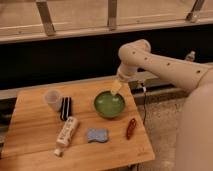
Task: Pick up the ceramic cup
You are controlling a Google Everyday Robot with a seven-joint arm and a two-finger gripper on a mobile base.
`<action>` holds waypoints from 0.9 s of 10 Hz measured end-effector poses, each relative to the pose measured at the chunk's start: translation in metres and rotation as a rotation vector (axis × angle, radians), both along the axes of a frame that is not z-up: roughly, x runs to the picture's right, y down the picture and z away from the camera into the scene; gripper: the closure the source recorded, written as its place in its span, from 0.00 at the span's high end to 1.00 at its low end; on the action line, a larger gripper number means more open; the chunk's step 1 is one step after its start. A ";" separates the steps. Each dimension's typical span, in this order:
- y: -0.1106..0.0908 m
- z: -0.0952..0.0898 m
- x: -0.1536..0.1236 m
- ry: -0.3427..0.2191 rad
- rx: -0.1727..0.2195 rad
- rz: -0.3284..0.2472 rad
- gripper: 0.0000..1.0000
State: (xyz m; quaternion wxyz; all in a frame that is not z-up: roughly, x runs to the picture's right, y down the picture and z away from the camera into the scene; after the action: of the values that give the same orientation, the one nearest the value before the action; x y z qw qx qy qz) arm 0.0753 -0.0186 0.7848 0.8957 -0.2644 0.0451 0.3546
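Note:
The ceramic cup point(52, 99) is small, pale whitish-pink and handleless. It stands upright at the back left of the wooden table point(30, 135). My gripper point(116, 88) hangs at the end of the white arm point(160, 62), over the far rim of the wide green bowl point(109, 104), well to the right of the cup. Nothing shows in it.
A black rectangular object point(65, 108) lies right beside the cup. A white labelled bottle point(66, 133) lies on its side in front. A blue sponge-like item point(97, 135) and a red-brown packet point(131, 128) lie near the front right. A dark wall and railing run behind the table.

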 end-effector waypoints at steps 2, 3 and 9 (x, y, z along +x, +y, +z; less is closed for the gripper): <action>-0.010 0.002 -0.036 -0.019 0.004 -0.100 0.80; -0.014 0.003 -0.059 -0.033 0.004 -0.144 0.80; -0.031 0.016 -0.217 -0.058 -0.012 -0.243 0.80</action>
State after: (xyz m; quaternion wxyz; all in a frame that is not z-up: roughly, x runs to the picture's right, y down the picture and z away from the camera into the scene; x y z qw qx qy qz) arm -0.1417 -0.0498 0.8005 0.9315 -0.2722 0.0530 0.2353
